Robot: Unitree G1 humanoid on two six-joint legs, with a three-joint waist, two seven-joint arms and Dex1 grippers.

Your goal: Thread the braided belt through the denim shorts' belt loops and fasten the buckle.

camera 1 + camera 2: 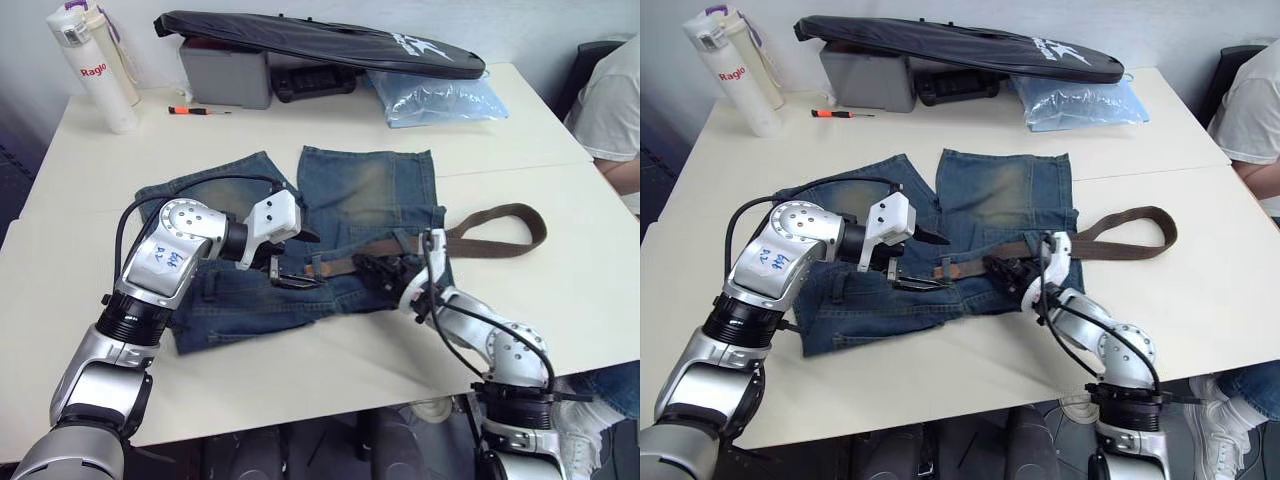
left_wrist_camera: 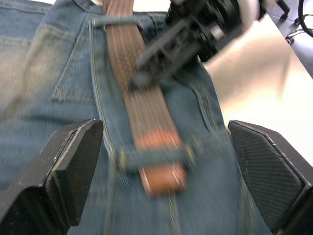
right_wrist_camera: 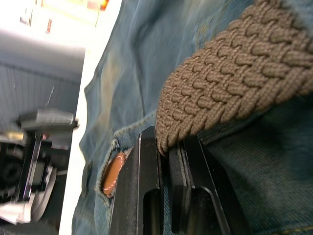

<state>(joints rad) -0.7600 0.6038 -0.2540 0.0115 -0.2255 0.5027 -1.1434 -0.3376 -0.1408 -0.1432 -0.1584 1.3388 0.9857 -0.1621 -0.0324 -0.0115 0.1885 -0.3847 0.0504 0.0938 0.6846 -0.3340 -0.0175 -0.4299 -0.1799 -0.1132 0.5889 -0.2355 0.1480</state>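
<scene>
The denim shorts (image 1: 370,190) lie flat mid-table, waistband toward me. The braided belt (image 1: 500,212) runs along the waistband and curls in a loop off the shorts' right side. In the left wrist view its tan leather tip (image 2: 161,174) pokes out from under a belt loop (image 2: 151,155). My left gripper (image 1: 288,270) hovers open over that tip, one finger (image 2: 63,166) on each side. My right gripper (image 1: 375,268) rests on the waistband just right of it, shut on the braided strap (image 3: 230,83). I cannot make out the buckle.
At the back stand a white bottle (image 1: 95,65), a black bag (image 1: 320,40) on a grey box (image 1: 225,75), a pale blue plastic bag (image 1: 440,98) and a red-handled tool (image 1: 198,110). A person (image 1: 615,110) sits at the table's right edge.
</scene>
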